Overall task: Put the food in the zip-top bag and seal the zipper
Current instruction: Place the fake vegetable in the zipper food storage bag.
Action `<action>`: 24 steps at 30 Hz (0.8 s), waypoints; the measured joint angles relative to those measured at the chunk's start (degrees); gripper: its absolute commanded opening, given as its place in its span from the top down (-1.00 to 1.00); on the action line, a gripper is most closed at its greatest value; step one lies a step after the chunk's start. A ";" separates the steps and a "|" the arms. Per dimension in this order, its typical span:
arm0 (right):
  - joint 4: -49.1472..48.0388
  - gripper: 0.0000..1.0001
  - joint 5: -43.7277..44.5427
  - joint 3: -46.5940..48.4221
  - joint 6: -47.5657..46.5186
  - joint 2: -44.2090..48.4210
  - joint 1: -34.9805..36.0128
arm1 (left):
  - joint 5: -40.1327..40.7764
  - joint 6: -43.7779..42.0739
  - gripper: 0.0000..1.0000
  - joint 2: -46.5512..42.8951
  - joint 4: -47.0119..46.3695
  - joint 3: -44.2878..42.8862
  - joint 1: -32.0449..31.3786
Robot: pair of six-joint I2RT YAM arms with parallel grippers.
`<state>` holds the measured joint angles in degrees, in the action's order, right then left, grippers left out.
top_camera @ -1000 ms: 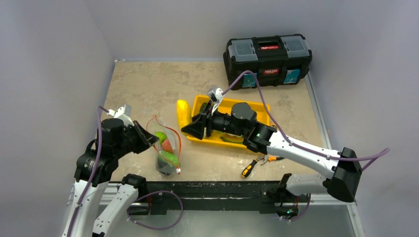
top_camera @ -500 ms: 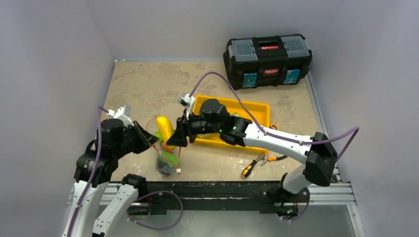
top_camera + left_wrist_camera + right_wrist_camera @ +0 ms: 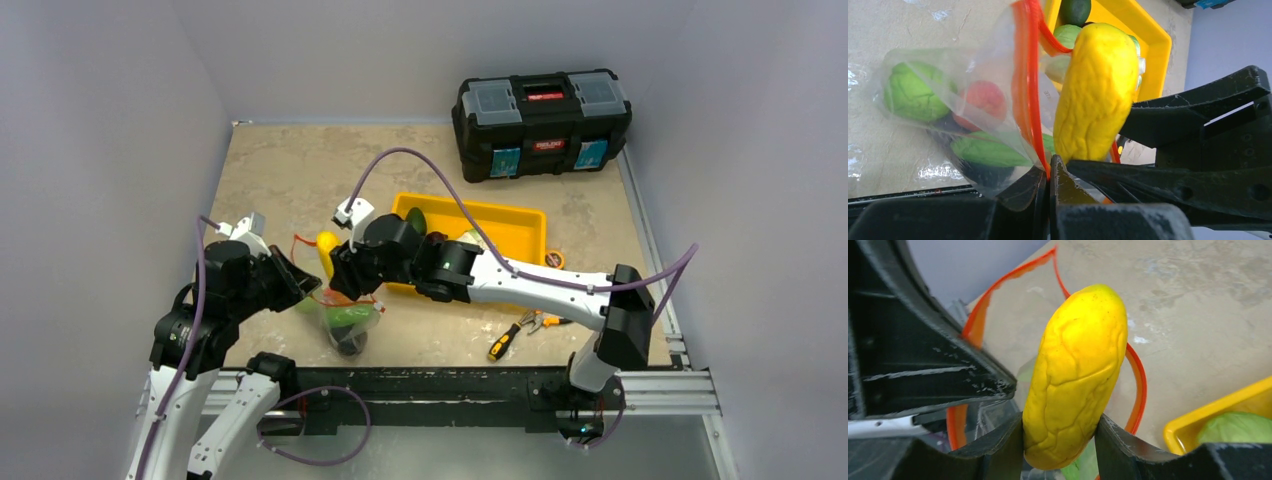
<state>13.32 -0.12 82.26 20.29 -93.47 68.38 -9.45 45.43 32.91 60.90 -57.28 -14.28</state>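
Now the right tool [image 3: 1059, 429], grasping the yellow piece [image 3: 1075, 375], has come from the tray [image 3: 505, 225] to the bag [image 3: 948, 115] mouth; left tool [image 3: 1049, 175] pinches the zipper [image 3: 1023, 75]. Release likely next.

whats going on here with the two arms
The left gripper pinches the zip-top bag by its red-orange zipper, holding it open. The right gripper grips a yellow toy food piece at that mouth, not yet released. A green piece and a red piece lie in the bag; more food sits in the yellow tray.
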 measured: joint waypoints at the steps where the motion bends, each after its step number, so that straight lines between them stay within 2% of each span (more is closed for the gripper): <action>1: 0.83 0.48 2.16 0.63 -0.44 -0.66 0.50 | 0.00 0.00 1.00 0.00 0.00 0.00 0.00; 6: 5.38 0.52 11.32 2.91 -2.05 -2.99 3.15 | -0.02 0.00 1.00 0.00 0.04 0.00 0.00; 9: 6.38 0.57 13.60 3.26 -3.06 -3.78 4.31 | -0.02 0.00 1.00 0.00 0.02 0.00 0.00; 19: 6.14 0.60 14.05 3.23 -5.38 -3.80 4.83 | -0.02 -0.04 1.00 0.00 0.02 0.00 0.00; 24: 4.35 0.63 11.37 -2.67 -7.17 2.34 5.03 | -0.09 -0.24 1.00 0.00 0.02 0.00 0.00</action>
<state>17.67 11.25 79.59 13.13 -91.13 73.41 -9.54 45.19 32.91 60.93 -57.28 -14.28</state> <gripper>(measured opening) 0.457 0.003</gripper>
